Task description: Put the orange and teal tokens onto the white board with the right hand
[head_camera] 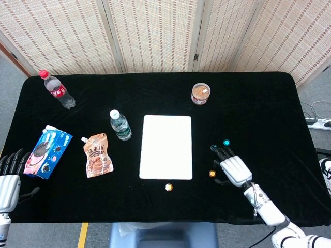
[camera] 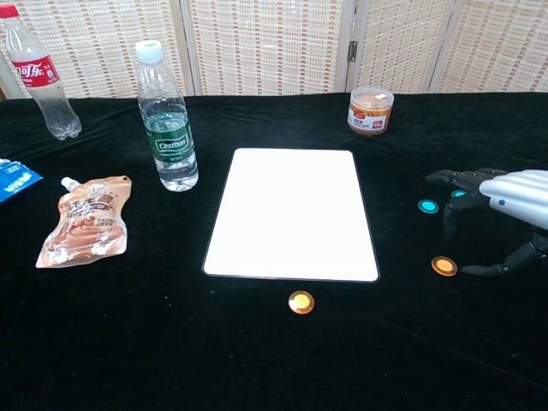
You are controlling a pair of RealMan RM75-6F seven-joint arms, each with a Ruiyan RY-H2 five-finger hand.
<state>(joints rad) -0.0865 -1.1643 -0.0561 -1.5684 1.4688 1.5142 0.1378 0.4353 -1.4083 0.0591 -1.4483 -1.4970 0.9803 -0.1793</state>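
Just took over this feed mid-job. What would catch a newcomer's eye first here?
The white board glares at the centre of the black table. Right of it, the open right hand hovers among the teal tokens and an orange token. A second orange token lies just off the board's near edge.

I read "Cestbon" on the green label of the clear plastic water bottle (camera: 167,120); the red-labelled cola bottle (camera: 38,73) carried white Chinese characters.

Your table count, by kind

You have two orange tokens (head_camera: 168,187) (head_camera: 212,174), two teal tokens (head_camera: 226,142) (camera: 427,205), one white board (head_camera: 166,146), two bottles (head_camera: 57,89) (head_camera: 120,124), one jar (head_camera: 200,94), one pouch (head_camera: 97,154), one cookie box (head_camera: 45,151).
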